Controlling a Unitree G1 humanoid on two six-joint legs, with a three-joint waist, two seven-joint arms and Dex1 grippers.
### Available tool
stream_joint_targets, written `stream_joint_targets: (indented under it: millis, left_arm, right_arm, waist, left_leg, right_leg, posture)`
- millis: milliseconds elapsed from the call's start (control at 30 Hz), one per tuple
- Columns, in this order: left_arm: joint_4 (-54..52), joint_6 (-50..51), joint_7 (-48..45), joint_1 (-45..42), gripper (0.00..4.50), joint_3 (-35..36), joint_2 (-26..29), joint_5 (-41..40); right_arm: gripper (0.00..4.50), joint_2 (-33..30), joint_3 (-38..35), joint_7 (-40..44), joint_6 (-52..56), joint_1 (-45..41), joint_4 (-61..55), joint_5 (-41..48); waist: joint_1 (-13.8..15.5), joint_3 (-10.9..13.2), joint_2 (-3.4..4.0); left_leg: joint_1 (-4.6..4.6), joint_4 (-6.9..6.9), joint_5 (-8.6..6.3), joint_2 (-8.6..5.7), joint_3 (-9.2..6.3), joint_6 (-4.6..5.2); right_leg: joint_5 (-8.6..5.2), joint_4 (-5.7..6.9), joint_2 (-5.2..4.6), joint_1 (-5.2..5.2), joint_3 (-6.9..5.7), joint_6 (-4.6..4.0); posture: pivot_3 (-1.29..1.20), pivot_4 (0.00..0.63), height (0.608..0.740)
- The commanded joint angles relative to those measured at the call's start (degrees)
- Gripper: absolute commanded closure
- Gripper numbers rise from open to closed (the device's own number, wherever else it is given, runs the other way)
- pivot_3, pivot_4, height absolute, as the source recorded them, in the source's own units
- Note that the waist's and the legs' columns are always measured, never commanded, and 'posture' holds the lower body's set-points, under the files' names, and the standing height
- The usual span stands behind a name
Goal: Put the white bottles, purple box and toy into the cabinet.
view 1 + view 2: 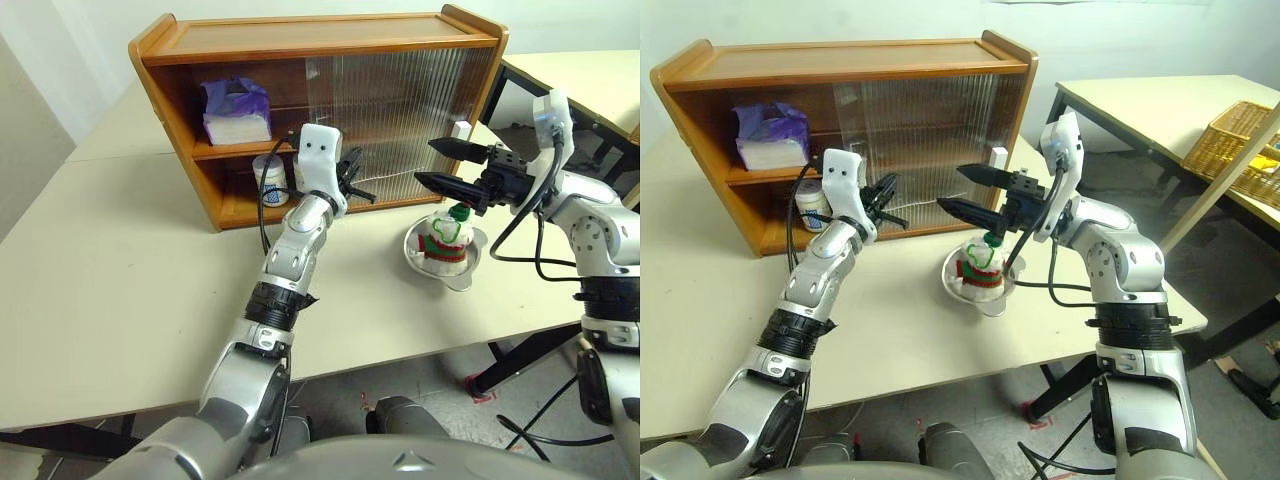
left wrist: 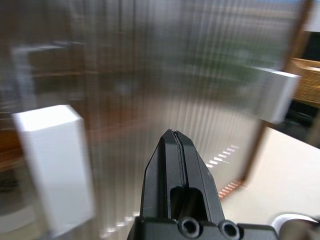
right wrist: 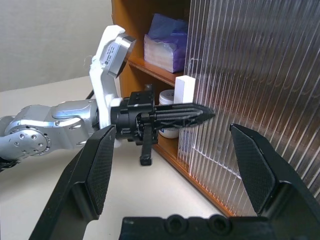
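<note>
The brown cabinet (image 1: 300, 45) stands at the back of the table. Its left side is open and a ribbed door panel (image 1: 400, 110) covers the right. The purple box (image 1: 236, 110) lies on the upper shelf, and a white bottle (image 1: 270, 182) stands on the lower shelf. My left gripper (image 1: 352, 160) is shut on nothing and points at the ribbed panel beside a white handle (image 2: 55, 165). The toy (image 1: 445, 238) sits in a shiny metal bowl (image 1: 470, 270) on the table. Just above the toy, my right gripper (image 1: 428, 162) is open, empty and pointing left.
A second white handle (image 1: 460, 130) sits near the cabinet's right end. To the right stands another table with a wicker basket (image 1: 1240, 135). The bowl is just in front of the cabinet's right end. Bare tabletop (image 1: 120, 260) stretches to the left.
</note>
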Motion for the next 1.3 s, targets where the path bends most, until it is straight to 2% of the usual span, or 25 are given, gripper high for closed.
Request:
stream_joint_targets:
  millis: [33, 400, 800, 1300]
  left_arm:
    - [0.53, 0.21, 5.45, 0.69, 4.47, 1.32, 0.19, 2.86]
    - [-0.85, 3.12, 9.88, 2.24, 4.47, 4.66, -0.4, 1.45]
    - [-8.09, 5.53, 13.42, 5.09, 4.47, 5.62, 0.61, 2.46]
    - [-13.25, 9.37, 16.69, 9.58, 4.47, 12.12, 5.16, 2.17]
  right_arm:
    - [0.0, -0.48, -0.22, 0.28, 0.19, -0.02, -0.2, 0.24]
    - [0.0, -0.44, 0.1, 0.97, 0.2, -0.7, 0.52, 0.05]
    - [0.0, -0.31, 0.43, 1.65, -0.06, -1.32, 1.39, -0.26]
    - [0.0, 0.44, 1.21, 2.77, -0.86, -2.47, 3.2, -0.8]
  waist:
    - [-0.06, 0.0, 0.0]
    - [-0.23, 0.0, 0.0]
    - [-1.01, 0.01, 0.0]
    - [-0.81, 0.01, 0.01]
  left_leg:
    - [0.0, 0.0, 0.0, 0.0, 0.0, 0.0]
    - [0.05, 0.0, 0.0, -0.03, 0.01, 0.02]
    - [0.09, -0.01, -0.01, -0.05, 0.02, 0.01]
    - [0.39, -0.09, -0.02, -0.07, 0.01, -0.01]
  right_leg:
    - [0.0, -0.01, 0.0, 0.0, 0.0, 0.0]
    - [0.0, -0.01, 0.0, 0.04, 0.0, 0.0]
    - [0.0, -0.01, 0.01, 0.05, 0.0, -0.01]
    - [0.02, -0.01, 0.01, 0.26, 0.01, -0.05]
  posture:
    - [-0.16, 0.0, 0.74]
    - [-0.15, 0.0, 0.74]
    - [-0.14, 0.0, 0.74]
    - [-0.1, 0.0, 0.74]
